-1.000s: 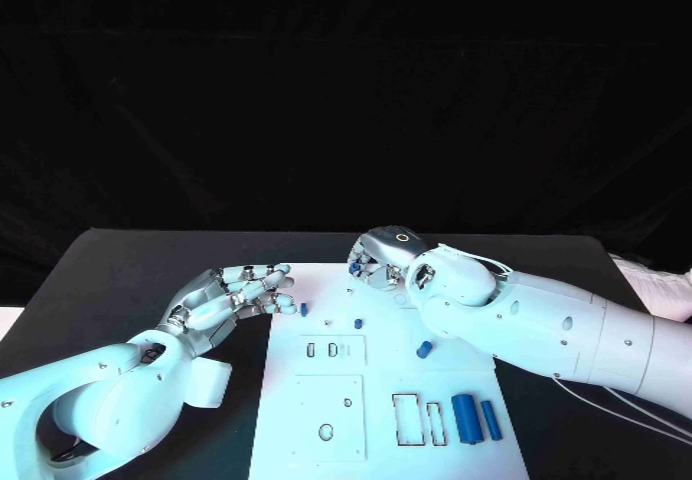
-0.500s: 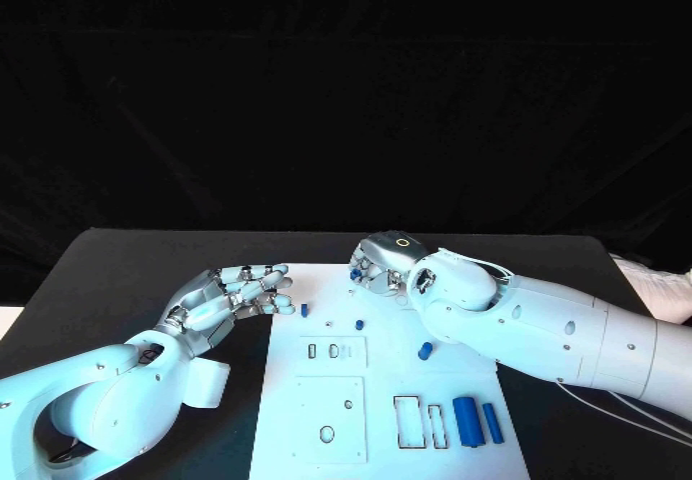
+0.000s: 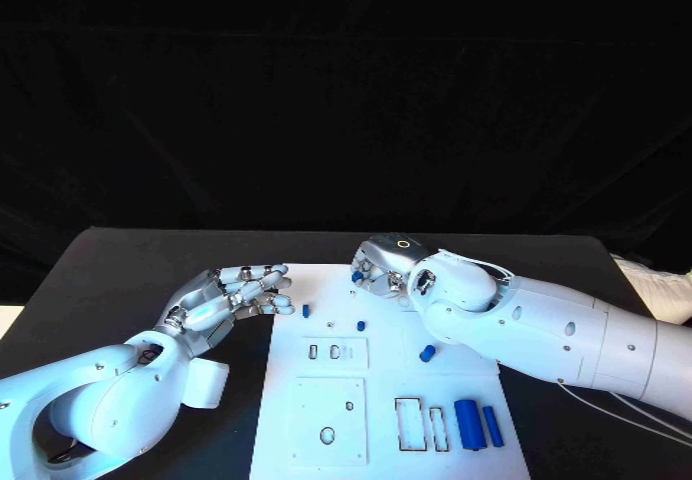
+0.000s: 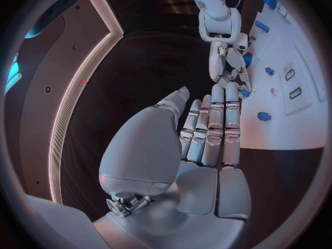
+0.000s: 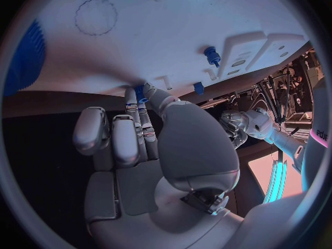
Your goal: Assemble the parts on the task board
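The white task board (image 3: 382,400) lies in the middle of the table. My right hand (image 3: 378,265) hovers over its far edge and pinches a small blue part (image 5: 140,91) between thumb and fingers. My left hand (image 3: 238,293) lies at the board's left edge with its fingers stretched out and nothing in it; its fingertips are close to a small blue part (image 3: 306,310). Another small blue part (image 3: 359,324) stands in the board, and a short one (image 3: 427,352) lies further right. A thick blue cylinder (image 3: 466,422) and a thinner one (image 3: 493,425) lie at the near right.
Rectangular slots (image 3: 421,421) and small holes are cut into the board near the front. Black table (image 3: 130,270) surrounds the board on all sides. My right forearm (image 3: 562,335) crosses the board's right side.
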{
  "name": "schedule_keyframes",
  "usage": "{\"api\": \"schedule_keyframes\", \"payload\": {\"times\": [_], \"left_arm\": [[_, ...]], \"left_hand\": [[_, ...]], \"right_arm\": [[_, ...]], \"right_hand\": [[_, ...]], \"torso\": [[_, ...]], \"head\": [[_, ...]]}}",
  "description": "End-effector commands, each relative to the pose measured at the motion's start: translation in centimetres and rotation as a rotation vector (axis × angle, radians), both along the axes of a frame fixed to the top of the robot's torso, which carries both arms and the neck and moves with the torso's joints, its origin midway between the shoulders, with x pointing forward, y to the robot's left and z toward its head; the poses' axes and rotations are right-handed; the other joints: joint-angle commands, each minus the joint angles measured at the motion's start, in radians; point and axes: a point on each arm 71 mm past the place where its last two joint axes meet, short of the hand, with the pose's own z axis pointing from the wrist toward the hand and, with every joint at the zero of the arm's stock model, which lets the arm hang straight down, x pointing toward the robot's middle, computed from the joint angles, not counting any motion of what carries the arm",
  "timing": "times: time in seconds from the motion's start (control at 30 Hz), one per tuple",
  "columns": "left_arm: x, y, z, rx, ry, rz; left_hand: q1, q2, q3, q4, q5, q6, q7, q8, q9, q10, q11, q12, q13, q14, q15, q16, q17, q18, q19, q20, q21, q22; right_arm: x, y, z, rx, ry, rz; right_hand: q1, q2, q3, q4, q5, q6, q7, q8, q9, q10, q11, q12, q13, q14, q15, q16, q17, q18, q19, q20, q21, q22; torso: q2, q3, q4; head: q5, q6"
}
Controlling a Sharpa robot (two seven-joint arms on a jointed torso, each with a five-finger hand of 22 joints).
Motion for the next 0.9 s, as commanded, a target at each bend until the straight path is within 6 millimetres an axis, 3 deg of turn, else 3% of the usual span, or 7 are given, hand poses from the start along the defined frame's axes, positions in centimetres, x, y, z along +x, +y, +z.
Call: {"api": "schedule_keyframes", "payload": {"times": [0.03,0.1,0.17,0.4,0.67,0.77,0.9], "left_arm": [[-0.1,-0.2,0.2,-0.008,-0.009,-0.019],[-0.1,-0.2,0.2,-0.007,-0.009,-0.019],[-0.1,-0.2,0.2,-0.007,-0.008,-0.018],[-0.1,-0.1,0.1,-0.006,-0.007,-0.017],[0.0,0.1,0.1,-0.003,-0.006,-0.011],[0.0,0.2,0.1,-0.002,-0.005,-0.01],[0.0,0.2,0.0,-0.001,-0.005,-0.009]], "left_hand": [[0.002,-0.003,0.005,0.001,-0.005,0.001,0.004,-0.006,-0.001,0.004,0.004,-0.003,-0.001,0.003,0.004,-0.005,0.001,0.006,-0.008,0.0,0.006,0.001],[0.001,-0.004,0.006,0.001,-0.005,0.001,0.005,-0.006,-0.001,0.003,0.004,-0.003,-0.001,0.002,0.004,-0.006,0.002,0.006,-0.008,0.0,0.007,0.002],[0.001,-0.004,0.006,0.001,-0.005,0.001,0.005,-0.006,-0.001,0.003,0.004,-0.003,-0.002,0.002,0.004,-0.006,0.002,0.006,-0.008,0.0,0.007,0.002],[0.0,-0.005,0.007,0.001,-0.005,0.0,0.005,-0.007,-0.001,0.003,0.005,-0.005,-0.002,0.001,0.005,-0.008,0.002,0.006,-0.01,0.0,0.008,0.003],[0.0,-0.005,0.007,0.001,-0.005,0.0,0.005,-0.007,-0.001,0.003,0.005,-0.005,-0.002,0.001,0.005,-0.008,0.002,0.006,-0.01,0.0,0.008,0.003],[0.0,-0.005,0.007,0.001,-0.005,0.0,0.005,-0.007,-0.001,0.003,0.005,-0.005,-0.002,0.001,0.005,-0.008,0.002,0.006,-0.01,0.0,0.008,0.003],[-0.001,-0.005,0.008,0.0,-0.005,0.0,0.006,-0.008,-0.001,0.003,0.005,-0.006,-0.002,0.0,0.005,-0.009,0.003,0.006,-0.011,0.0,0.009,0.003]], "right_arm": [[0.0,-0.2,-0.3,-0.019,0.003,-0.015],[0.1,-0.2,-0.3,-0.014,0.001,-0.015],[0.1,-0.2,-0.2,-0.008,-0.002,-0.014],[-0.4,-0.7,0.2,0.037,-0.008,-0.012],[-1.8,-5.2,1.8,0.156,0.044,-0.085],[-2.5,-8.0,2.1,0.206,0.108,-0.152],[-3.1,-10.3,2.0,0.235,0.172,-0.214]], "right_hand": [[-0.016,-0.035,-0.011,0.018,-0.008,-0.049,0.012,-0.008,0.0,-0.052,0.013,-0.007,-0.006,0.021,0.018,-0.002,-0.012,-0.012,-0.026,0.007,-0.021,-0.036],[-0.034,-0.067,-0.042,0.035,-0.009,-0.145,0.027,-0.004,-0.024,-0.129,0.029,-0.006,-0.006,0.003,0.033,-0.038,-0.069,0.0,-0.069,0.019,-0.062,-0.103],[-0.032,-0.078,-0.084,0.05,-0.009,-0.2,0.012,-0.005,-0.03,-0.188,0.032,-0.004,-0.005,-0.01,0.036,-0.072,-0.12,0.012,-0.102,0.026,-0.097,-0.156],[0.018,-0.059,-0.182,0.098,-0.001,-0.202,0.019,0.0,-0.025,-0.199,0.032,0.008,0.0,-0.005,0.036,-0.087,-0.131,0.015,-0.104,0.029,-0.12,-0.182],[0.054,-0.036,-0.174,0.114,0.052,-0.133,0.021,0.013,-0.019,0.018,0.001,0.101,0.034,0.036,0.014,0.014,0.027,-0.013,-0.007,0.013,-0.027,-0.032],[0.049,-0.057,-0.185,0.125,0.064,-0.123,0.002,0.012,-0.02,0.131,-0.025,0.157,0.073,0.046,-0.007,0.049,0.082,-0.021,0.02,-0.005,0.003,0.014],[0.018,-0.086,-0.246,0.157,0.146,-0.121,-0.019,0.013,-0.022,0.206,-0.049,0.325,0.244,0.056,-0.028,0.102,0.166,-0.033,0.059,-0.035,0.049,0.085]], "torso": [[0.0,-0.0011,0.0005],[0.001,-0.0012,0.0004],[0.0,-0.0014,0.0011],[0.0,-0.0006,0.0028],[-0.006,-0.0001,-0.0057],[-0.011,0.0006,-0.0112],[-0.015,0.0037,-0.0183]], "head": [[-0.001,0.002],[-0.001,0.002],[-0.002,0.003],[-0.008,0.005],[-0.013,0.006],[-0.016,0.004],[-0.014,0.003]]}}
